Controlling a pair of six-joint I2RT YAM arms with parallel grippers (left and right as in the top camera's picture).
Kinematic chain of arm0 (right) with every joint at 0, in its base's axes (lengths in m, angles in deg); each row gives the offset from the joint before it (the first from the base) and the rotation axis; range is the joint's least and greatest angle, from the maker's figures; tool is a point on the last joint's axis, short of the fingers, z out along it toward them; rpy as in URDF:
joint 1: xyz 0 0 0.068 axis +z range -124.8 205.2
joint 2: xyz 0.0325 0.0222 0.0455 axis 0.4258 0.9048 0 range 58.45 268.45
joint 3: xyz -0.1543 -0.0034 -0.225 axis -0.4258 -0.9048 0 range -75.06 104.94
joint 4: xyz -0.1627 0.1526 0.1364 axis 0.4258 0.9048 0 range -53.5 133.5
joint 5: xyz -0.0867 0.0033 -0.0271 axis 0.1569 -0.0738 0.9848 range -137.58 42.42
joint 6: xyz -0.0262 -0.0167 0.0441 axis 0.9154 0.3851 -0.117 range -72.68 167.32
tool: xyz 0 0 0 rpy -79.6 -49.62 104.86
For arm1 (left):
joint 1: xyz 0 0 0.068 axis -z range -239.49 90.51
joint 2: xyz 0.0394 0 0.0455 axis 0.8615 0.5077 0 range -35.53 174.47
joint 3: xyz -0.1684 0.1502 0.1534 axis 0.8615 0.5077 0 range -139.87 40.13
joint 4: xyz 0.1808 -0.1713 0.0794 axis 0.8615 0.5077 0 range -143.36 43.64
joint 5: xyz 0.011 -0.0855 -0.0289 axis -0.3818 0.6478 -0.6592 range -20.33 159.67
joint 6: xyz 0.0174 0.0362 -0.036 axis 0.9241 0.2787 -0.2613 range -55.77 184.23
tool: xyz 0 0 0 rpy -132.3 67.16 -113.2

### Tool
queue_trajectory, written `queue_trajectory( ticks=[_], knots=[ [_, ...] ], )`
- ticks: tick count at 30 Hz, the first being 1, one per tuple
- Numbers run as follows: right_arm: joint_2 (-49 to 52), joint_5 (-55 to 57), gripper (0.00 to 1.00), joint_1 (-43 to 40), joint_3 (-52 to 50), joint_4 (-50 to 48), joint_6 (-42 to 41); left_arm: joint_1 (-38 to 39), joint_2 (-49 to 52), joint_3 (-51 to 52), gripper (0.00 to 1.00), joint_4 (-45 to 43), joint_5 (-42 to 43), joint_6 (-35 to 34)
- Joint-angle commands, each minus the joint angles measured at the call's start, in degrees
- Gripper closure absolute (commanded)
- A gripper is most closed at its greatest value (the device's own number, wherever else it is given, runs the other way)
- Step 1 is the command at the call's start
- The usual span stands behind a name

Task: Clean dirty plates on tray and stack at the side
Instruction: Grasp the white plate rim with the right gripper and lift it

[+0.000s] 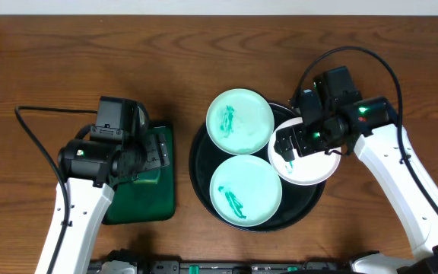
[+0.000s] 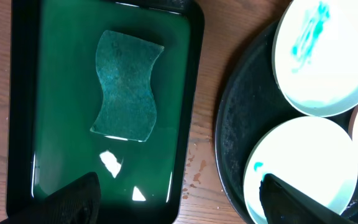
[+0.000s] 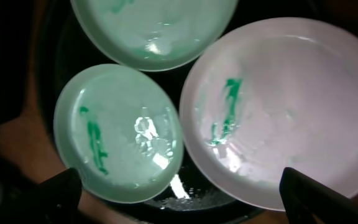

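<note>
Wood table (image 1: 52,61): brown grain, carries everything noted below. Clock set from above, 12 at the far edge from the robot.
green tray (image 1: 162,190): small, rectangular, dark rim, at the table's 9 o'clock, just beside the round tray and not touching it.
sponge (image 2: 128,87): green, wavy-edged, lying flat inside the green tray, toward its 12 o'clock half.
left claw (image 1: 149,154): hangs over the green tray, jaws spread wide, nothing between them, clear of the sponge.
black tray (image 1: 200,179): large, round, glossy, raised rim, at table centre; holds all three plates.
far mint plate (image 1: 239,122): at the tray's 12 o'clock, edge riding over the rim, green smear near its middle.
near mint plate (image 1: 245,190): at the tray's 6 o'clock, lying flat, green smear toward its 6 o'clock side.
white plate (image 1: 310,169): at the tray's 3 o'clock, outer edge reaching past the rim; the right wrist view shows a green streak on it.
right claw (image 1: 291,144): poised above the white plate's 10 o'clock side, jaws as wide as they go, gripping nothing.
</note>
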Motion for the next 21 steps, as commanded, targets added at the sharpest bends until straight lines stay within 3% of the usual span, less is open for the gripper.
queue_trajectory(
  ticks=[1, 3, 4, 5, 6, 7, 9, 11, 13, 16, 19, 21],
  knots=[
    [0.09, -6.21, 0.1, 0.63, 0.94, -0.22, -0.57, 0.17, -0.07, -1.16, 0.17, 0.11, -0.11, -0.28],
    [0.09, -6.16, 0.45, 0.74, 0.83, -0.22, -0.59, 0.17, -0.07, -1.16, 0.18, 0.13, -0.11, -0.26],
    [0.09, -6.14, 0.39, 0.83, 0.63, -0.2, -0.59, 0.17, -0.07, -1.16, 0.18, 0.13, -0.11, -0.28],
    [0.11, -6.21, 0.13, 0.87, 0.35, -0.2, -0.85, 0.17, -0.07, -1.16, 0.18, 0.13, -0.11, -0.26],
    [0.13, -6.05, 0.09, 0.9, 0.07, -0.13, -1.46, 0.17, -0.07, -1.16, 0.18, 0.13, -0.11, -0.28],
    [0.13, -6.1, 0.17, 0.9, -0.24, 0.13, -1.55, 0.17, -0.07, -1.16, 0.18, 0.13, -0.11, -0.28],
    [0.15, -6.08, 0.56, 1.01, -1.29, -0.02, -1.77, 0.17, -0.07, -1.16, 0.18, 0.13, -0.11, -0.26],
    [0.17, -5.75, 0.58, 0.98, -2.49, -0.37, -2.1, 0.17, -0.07, -1.16, 0.18, 0.13, -0.11, -0.26],
    [0.17, -4.76, 0.69, 0.98, -3.8, -1.29, -2.14, 0.17, -0.07, -1.16, 0.18, 0.13, -0.11, -0.28],
    [0.17, -4.35, 0.76, 0.98, -5.97, -3.56, -2.1, 0.17, -0.07, -1.16, 0.18, 0.13, -0.11, -0.28],
    [0.17, -4.17, 0.8, 1.18, -8.46, -6.51, -0.61, 0.17, -0.07, -1.16, 0.18, 0.13, -0.11, -0.28],
    [0.17, -4.0, 0.77, 1.25, -9.9, -8.13, -0.59, 0.17, -0.07, -1.16, 0.18, 0.13, -0.11, -0.28]
  ],
)
